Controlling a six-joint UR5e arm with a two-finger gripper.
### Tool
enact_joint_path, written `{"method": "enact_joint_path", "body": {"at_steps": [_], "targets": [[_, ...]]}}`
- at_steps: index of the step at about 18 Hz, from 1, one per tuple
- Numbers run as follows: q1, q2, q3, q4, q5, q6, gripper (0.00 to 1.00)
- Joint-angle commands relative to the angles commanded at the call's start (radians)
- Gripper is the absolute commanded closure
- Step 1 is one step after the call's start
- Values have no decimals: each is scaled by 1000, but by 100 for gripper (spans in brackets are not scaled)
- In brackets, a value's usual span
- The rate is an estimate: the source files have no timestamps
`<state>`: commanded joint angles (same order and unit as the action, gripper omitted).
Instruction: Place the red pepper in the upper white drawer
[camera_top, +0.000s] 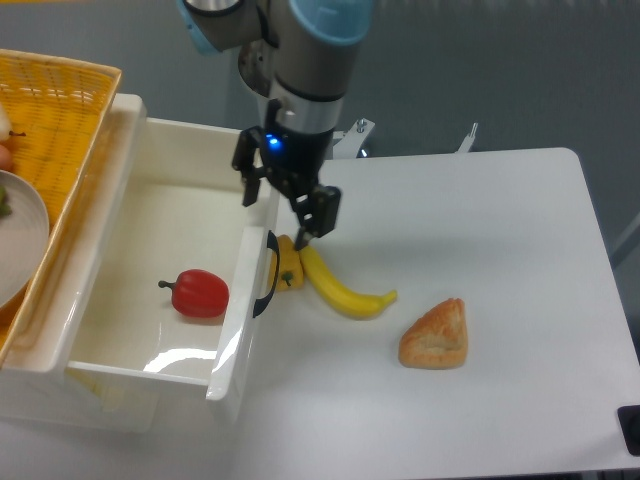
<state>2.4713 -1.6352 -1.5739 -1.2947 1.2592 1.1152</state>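
Pepper in drawer, apart from fingers

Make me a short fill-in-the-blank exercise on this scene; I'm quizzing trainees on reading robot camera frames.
1. The red pepper lies inside the upper white ____.
2. The gripper holds ____ between its fingers.
3. The banana lies on the table between the small yellow-orange pepper and the ____.
4. The drawer's black ____ sits right beside the yellow-orange pepper.

Missing words: drawer; nothing; pastry; handle
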Motion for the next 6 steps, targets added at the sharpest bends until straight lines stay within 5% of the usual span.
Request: {"method": "enact_joint_path", "body": {"at_steps": [6], "targets": [[-2,-20,-1,20,63,-2,0]]}}
